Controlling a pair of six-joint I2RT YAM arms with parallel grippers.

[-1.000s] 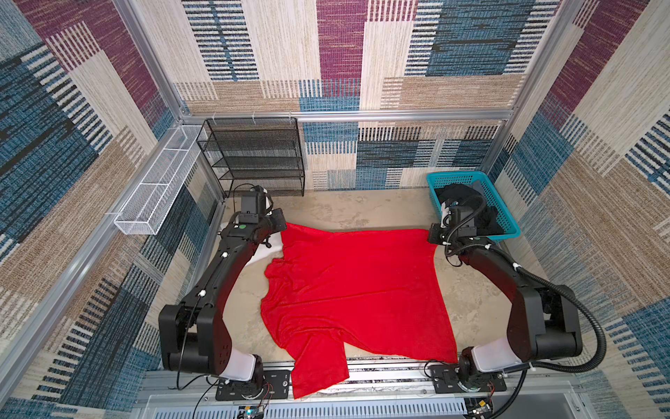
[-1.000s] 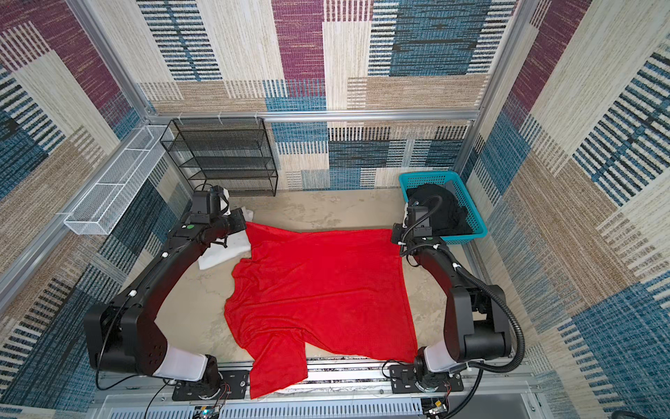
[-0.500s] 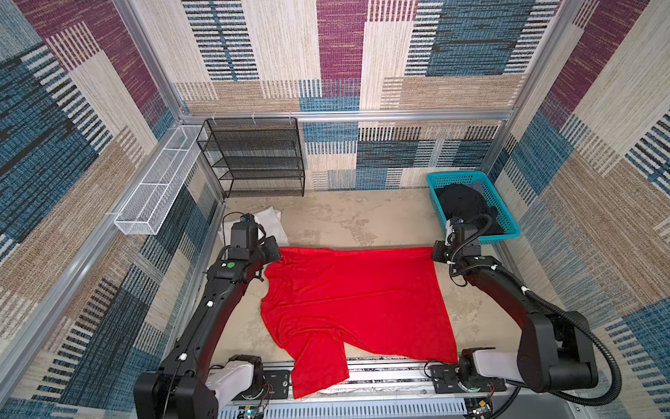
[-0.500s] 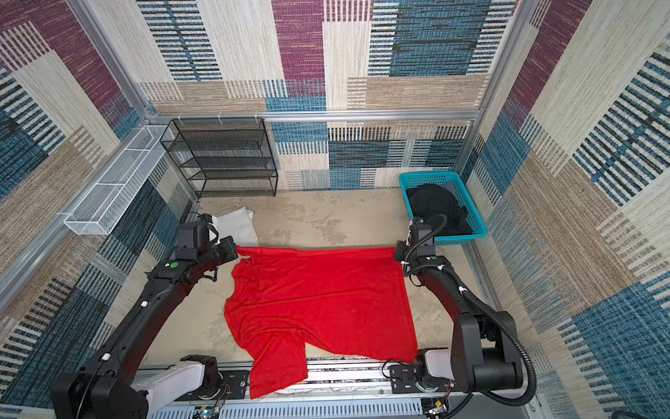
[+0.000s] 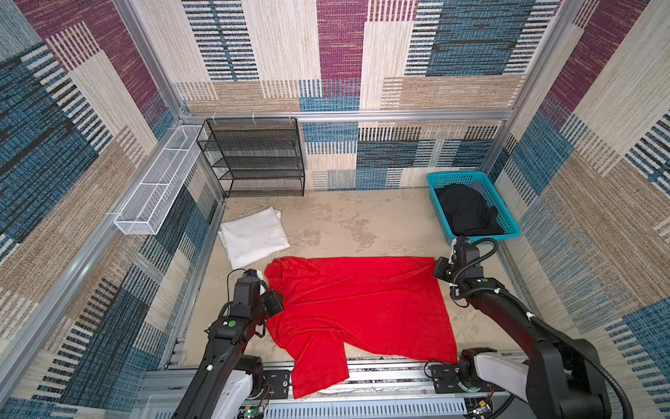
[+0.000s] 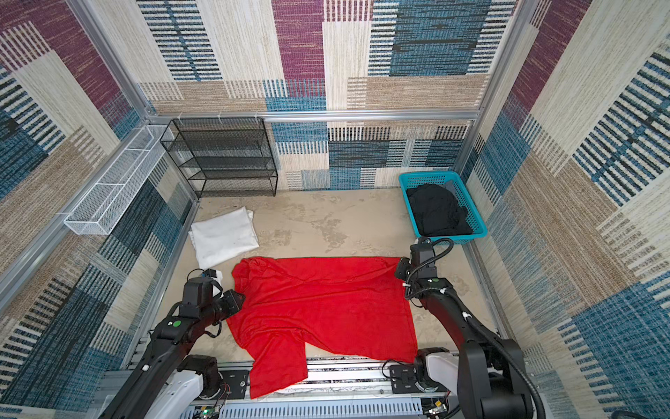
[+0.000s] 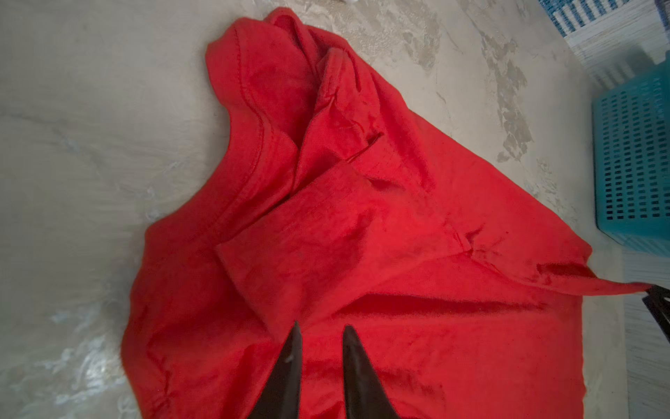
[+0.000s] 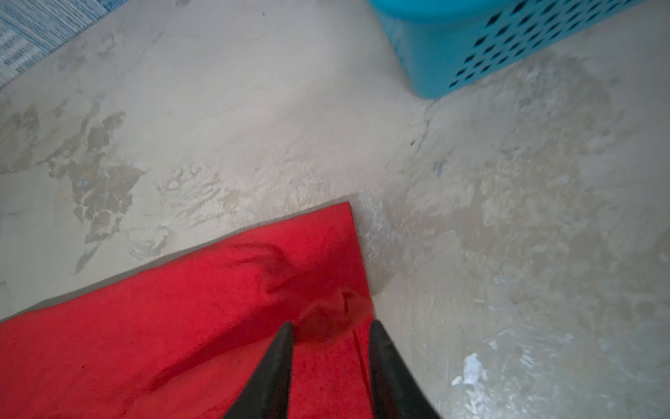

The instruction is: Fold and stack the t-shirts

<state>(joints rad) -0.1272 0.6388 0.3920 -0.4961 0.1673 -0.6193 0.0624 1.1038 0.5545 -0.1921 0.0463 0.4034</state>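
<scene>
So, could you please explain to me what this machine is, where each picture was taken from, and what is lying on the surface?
It is a robot with two arms, a left arm and a right arm, each ending in a gripper. The two wide pictures come from one overhead camera head; the close-ups come from wrist cameras. On the table a red t-shirt lies spread out, a white t-shirt lies folded at the far left, and a black t-shirt sits in a teal basket at the far right. The left gripper and right gripper are open over the red t-shirt's edges; neither seems to hold it.
</scene>
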